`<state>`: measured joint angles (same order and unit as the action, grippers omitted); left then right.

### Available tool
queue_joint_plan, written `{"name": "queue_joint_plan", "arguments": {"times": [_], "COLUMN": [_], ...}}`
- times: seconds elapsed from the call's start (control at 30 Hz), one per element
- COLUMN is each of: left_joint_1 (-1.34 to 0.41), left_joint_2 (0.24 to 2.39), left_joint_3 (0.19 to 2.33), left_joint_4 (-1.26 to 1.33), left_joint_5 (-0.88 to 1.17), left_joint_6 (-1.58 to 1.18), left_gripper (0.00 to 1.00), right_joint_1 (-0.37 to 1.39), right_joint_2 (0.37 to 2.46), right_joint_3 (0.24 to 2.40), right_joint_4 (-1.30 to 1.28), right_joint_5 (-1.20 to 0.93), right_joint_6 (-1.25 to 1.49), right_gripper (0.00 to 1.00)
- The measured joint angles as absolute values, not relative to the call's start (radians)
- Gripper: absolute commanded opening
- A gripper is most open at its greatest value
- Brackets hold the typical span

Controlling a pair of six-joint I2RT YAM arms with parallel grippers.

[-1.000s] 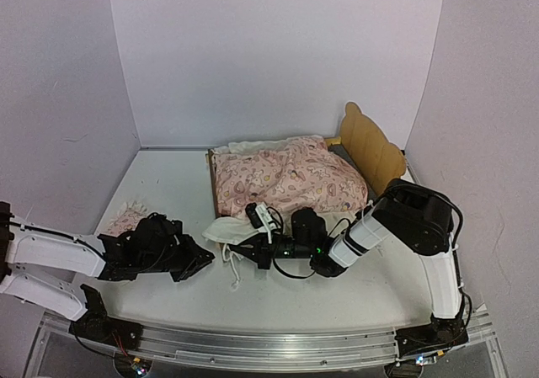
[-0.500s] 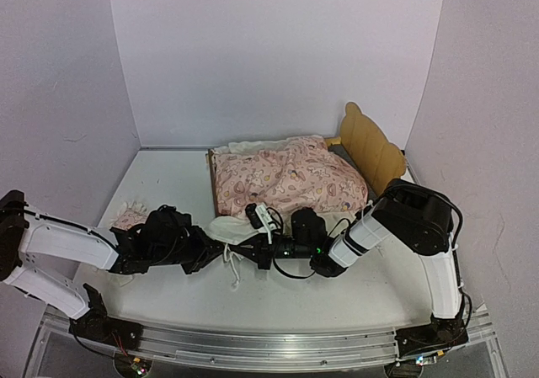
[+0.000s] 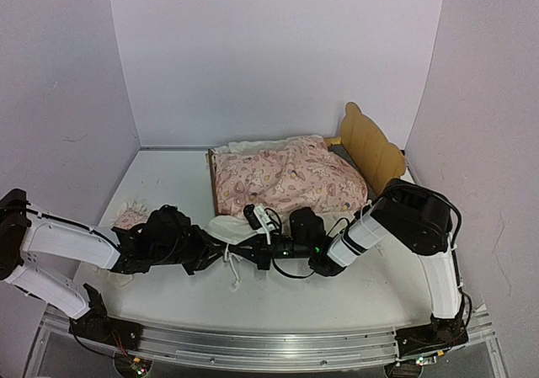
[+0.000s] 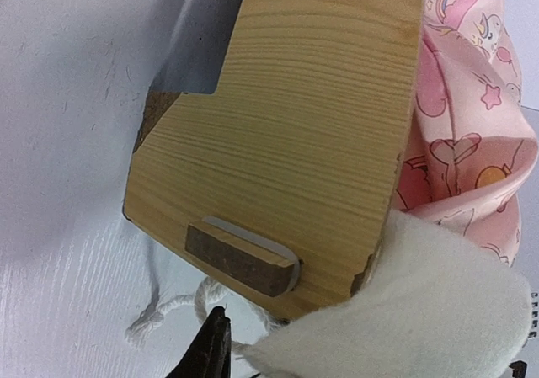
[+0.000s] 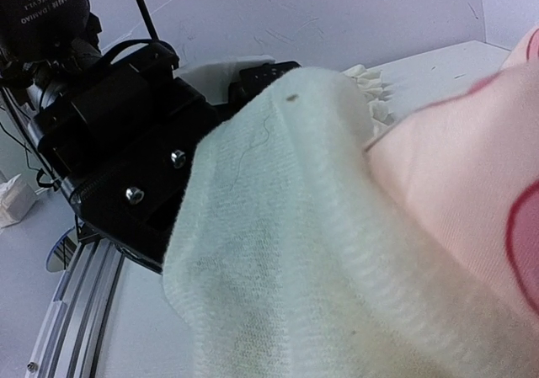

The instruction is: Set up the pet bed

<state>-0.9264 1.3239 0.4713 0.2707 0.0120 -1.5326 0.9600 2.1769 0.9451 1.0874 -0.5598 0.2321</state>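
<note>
Plywood pet bed (image 4: 286, 125), wavy headboard (image 3: 370, 146) upright, pink blanket (image 3: 286, 180) heaped inside.

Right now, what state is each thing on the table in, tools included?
bed, standing on the table, mostly covered
blanket, spread over the bed, cream corner hanging past the foot end
pillow, on the table left of the bed
left tool, at the foot end, opening unclear
right tool, shut, apparently pinching the blanket's cream corner

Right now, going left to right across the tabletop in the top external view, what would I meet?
small pink ruffled pillow → left gripper → pink patterned blanket → wavy plywood headboard
</note>
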Motion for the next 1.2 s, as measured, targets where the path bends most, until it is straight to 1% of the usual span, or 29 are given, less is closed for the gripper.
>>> {"name": "queue_joint_plan", "arguments": {"times": [0.17, 0.3, 0.53, 0.87, 0.97, 1.1, 1.2], "left_joint_1": [-0.926, -0.926, -0.927, -0.935, -0.938, -0.944, -0.944], "left_joint_2": [1.341, 1.341, 1.334, 1.343, 1.353, 1.407, 1.428], "left_joint_3": [0.471, 0.469, 0.429, 0.428, 0.428, 0.435, 0.435], "left_joint_4": [0.276, 0.289, 0.353, 0.406, 0.434, 0.472, 0.484], "left_joint_5": [0.018, 0.023, 0.012, -0.004, -0.009, 0.000, 0.007], "left_joint_6": [-1.574, -1.625, -1.753, -1.844, -1.861, -1.869, -1.883], "left_gripper": [0.25, 0.22, 0.25, 0.29, 0.29, 0.24, 0.21], "right_joint_1": [0.960, 0.960, 0.961, 0.961, 0.961, 0.961, 0.961], "right_joint_2": [2.177, 2.177, 2.177, 2.180, 2.190, 2.205, 2.207], "right_joint_3": [0.945, 0.945, 0.945, 0.945, 0.945, 0.945, 0.945], "right_joint_4": [1.085, 1.085, 1.094, 1.111, 1.118, 1.119, 1.113], "right_joint_5": [-0.561, -0.561, -0.561, -0.561, -0.562, -0.564, -0.564], "right_joint_6": [0.232, 0.232, 0.233, 0.233, 0.232, 0.233, 0.233], "right_gripper": [0.00, 0.00, 0.00, 0.00, 0.00, 0.00, 0.00]}}
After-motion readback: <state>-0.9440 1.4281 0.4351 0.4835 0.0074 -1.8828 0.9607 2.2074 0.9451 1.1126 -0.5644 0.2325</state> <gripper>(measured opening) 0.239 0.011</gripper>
